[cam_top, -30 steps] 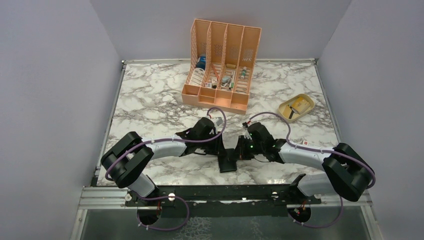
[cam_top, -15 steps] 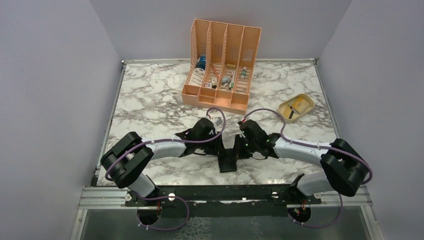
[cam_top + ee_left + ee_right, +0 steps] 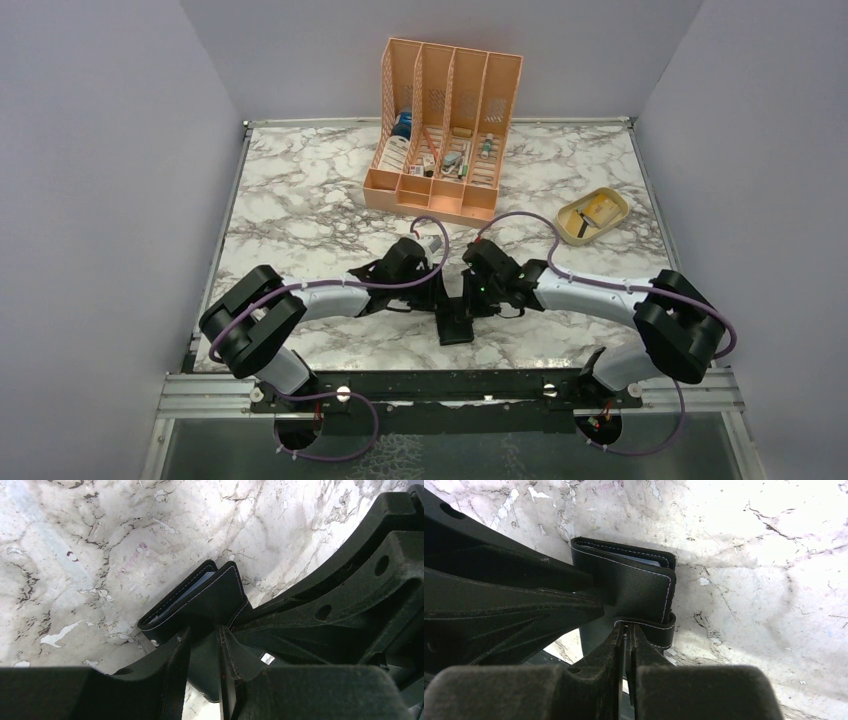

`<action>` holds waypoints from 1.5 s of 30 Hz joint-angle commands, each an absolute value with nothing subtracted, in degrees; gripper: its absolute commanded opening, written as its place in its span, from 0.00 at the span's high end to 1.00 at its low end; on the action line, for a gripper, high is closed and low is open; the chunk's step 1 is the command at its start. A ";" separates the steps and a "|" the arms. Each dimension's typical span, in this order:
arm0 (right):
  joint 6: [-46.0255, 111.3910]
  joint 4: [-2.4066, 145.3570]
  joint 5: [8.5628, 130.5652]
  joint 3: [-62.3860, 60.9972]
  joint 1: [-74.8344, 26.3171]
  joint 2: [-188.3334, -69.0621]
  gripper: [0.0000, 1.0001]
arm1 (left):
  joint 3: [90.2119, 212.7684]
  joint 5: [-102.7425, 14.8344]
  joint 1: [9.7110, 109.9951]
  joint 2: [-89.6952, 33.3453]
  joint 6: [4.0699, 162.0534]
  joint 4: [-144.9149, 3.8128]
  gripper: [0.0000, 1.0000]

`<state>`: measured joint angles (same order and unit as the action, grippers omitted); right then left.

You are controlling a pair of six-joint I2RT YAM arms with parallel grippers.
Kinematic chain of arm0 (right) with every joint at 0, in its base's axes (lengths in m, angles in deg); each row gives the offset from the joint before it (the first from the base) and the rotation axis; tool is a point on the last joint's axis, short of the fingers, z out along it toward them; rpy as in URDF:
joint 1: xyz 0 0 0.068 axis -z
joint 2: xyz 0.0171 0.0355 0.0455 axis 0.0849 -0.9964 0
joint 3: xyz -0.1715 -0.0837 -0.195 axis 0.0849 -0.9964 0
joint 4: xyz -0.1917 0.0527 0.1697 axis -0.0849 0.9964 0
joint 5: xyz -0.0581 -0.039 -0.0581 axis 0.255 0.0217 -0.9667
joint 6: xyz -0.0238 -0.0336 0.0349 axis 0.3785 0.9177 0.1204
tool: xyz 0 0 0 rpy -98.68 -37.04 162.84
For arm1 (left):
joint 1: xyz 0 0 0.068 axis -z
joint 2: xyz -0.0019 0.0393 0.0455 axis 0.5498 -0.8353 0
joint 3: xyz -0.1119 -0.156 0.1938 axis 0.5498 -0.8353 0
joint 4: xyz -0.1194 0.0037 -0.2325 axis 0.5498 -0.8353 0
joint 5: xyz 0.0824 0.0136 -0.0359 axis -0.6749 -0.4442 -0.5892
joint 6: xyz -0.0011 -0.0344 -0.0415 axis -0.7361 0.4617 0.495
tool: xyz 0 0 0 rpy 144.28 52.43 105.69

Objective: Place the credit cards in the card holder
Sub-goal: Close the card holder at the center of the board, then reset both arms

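Card holder (image 3: 457, 318), black with pale stitching, lies on the marble table (image 3: 300, 200) near the front edge, between the two wrists. No writing shows on it.

Left gripper (image 3: 215, 630): jaws part open at the folded body of the card holder.

Right gripper (image 3: 626, 629): jaws almost together, pinching the stitched tab.

Orange organizer (image 3: 443, 130), at the back, holds small items; their labels are too small to read.

Beige dish (image 3: 592, 215) sits to the right, well apart.

Change since one second ago: the right wrist has shifted leftward, closer to the left wrist. The left arm and the card holder are unchanged.
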<state>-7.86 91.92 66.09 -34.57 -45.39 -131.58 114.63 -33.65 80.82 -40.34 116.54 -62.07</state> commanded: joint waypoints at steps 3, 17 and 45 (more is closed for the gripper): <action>-8.02 97.06 56.69 -37.23 -46.98 -136.89 0.94 | 112.63 -33.41 82.08 -40.13 117.24 -62.95 0.72; -9.13 90.82 59.28 -36.76 -46.99 -119.57 0.74 | 115.61 -48.41 81.43 -20.11 112.00 -74.77 0.51; -7.06 106.69 36.66 -30.21 -46.98 -83.66 0.12 | 123.73 -68.58 81.43 6.18 106.81 -88.73 0.01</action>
